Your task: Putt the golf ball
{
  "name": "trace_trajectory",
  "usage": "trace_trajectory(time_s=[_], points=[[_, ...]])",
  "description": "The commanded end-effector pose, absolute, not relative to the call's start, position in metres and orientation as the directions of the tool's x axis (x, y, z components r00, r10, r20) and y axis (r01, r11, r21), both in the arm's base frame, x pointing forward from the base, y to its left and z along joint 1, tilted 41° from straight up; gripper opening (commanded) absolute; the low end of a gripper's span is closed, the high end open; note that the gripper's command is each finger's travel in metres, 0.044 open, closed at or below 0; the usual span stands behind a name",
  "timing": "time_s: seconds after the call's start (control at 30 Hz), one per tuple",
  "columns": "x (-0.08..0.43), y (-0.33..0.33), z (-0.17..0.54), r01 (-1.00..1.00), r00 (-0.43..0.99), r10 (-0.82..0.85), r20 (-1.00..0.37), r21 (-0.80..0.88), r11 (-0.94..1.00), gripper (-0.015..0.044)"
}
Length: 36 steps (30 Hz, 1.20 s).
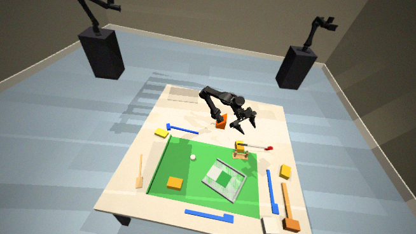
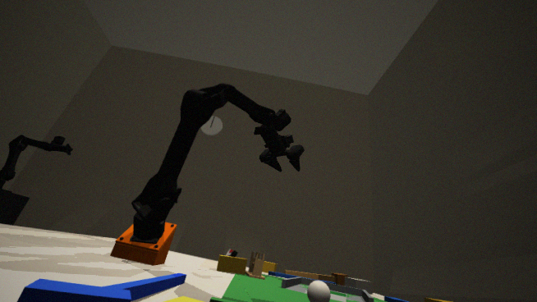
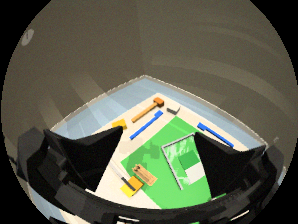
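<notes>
Top looks down — exterior sits low, sideways

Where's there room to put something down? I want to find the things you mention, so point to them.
On the green mat (image 1: 197,194) (image 2: 263,287) (image 3: 172,127), between the white ball (image 1: 193,157) (image 2: 318,291) and orange block (image 1: 174,183); in the top view, between the orange base (image 1: 221,126) (image 2: 137,254) and table's far-left corner (image 1: 170,86). Crowded: red putter (image 1: 259,147) (image 2: 232,252) (image 3: 120,175) over yellow block (image 1: 240,149) (image 2: 231,263) (image 3: 127,191) beside wooden rest (image 1: 240,156) (image 2: 257,264) (image 3: 145,175), and brown mallet (image 1: 287,200) (image 2: 308,275) (image 3: 145,112) by white block (image 1: 270,226) (image 3: 173,109).
</notes>
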<state>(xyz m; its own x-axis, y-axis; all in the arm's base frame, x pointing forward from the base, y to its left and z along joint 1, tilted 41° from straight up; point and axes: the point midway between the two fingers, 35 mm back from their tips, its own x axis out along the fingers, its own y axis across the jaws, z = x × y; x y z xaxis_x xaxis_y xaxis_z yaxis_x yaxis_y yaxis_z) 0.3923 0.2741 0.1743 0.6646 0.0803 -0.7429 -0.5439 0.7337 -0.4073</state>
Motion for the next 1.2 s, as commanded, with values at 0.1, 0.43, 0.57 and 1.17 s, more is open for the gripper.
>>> trace_trajectory(time_s=[0.1, 0.43, 0.57, 1.17], points=[[0.370, 0.277, 0.060, -0.766, 0.438, -0.062, -0.897, -0.408, 0.496, 0.0440], [0.297, 0.239, -0.087, -0.983, 0.055, -0.356, -0.933, -0.112, 0.144, 0.0440], [0.265, 0.218, -0.123, -0.997, -0.065, -0.457, -0.887, 0.041, 0.063, 0.0440], [0.255, 0.198, -0.144, -0.997, -0.071, -0.463, -0.884, 0.049, 0.060, 0.0440]])
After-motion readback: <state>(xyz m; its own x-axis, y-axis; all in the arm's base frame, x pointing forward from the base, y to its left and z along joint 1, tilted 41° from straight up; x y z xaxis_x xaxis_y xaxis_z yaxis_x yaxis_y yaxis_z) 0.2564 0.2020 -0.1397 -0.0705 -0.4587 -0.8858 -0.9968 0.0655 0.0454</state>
